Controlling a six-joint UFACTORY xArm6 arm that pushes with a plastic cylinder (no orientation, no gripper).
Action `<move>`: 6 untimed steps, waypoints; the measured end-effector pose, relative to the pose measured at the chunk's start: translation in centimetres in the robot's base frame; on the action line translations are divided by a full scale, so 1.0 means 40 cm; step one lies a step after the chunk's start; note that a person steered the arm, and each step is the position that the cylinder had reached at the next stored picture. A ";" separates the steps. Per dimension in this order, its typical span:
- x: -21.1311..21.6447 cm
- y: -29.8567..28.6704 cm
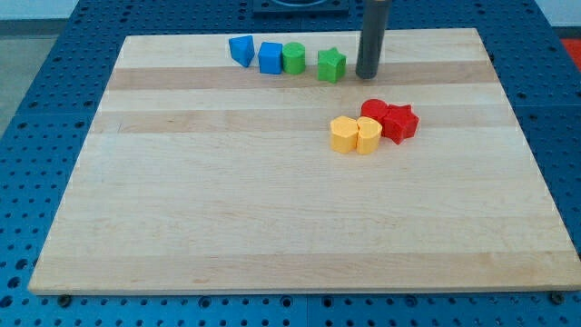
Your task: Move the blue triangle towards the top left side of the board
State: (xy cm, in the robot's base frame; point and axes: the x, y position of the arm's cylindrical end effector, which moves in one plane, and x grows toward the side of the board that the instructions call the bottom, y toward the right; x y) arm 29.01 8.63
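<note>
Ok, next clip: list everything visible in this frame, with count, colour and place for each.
blue triangle: 1, blue, near the view's top edge, leftmost in the row of four
blue cube: 1, blue, just right of the blue triangle
green cylinder: 1, green, touching the blue cube's right side
green star: 1, green, right end of the row, slightly apart
red blocks: 2, red, right of centre, pressed together; the right one looks star-shaped
yellow blocks: 2, yellow, touching, just below-left of the red blocks
board: 1, light wood, fills most of the view
perforated base: 1, blue, around the board
my tip: 1, dark rod, just right of the green star, far from the blue triangle
</note>
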 end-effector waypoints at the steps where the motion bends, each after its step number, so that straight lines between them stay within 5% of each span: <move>1: -0.035 -0.062; 4: -0.169 -0.297; 6: -0.149 -0.570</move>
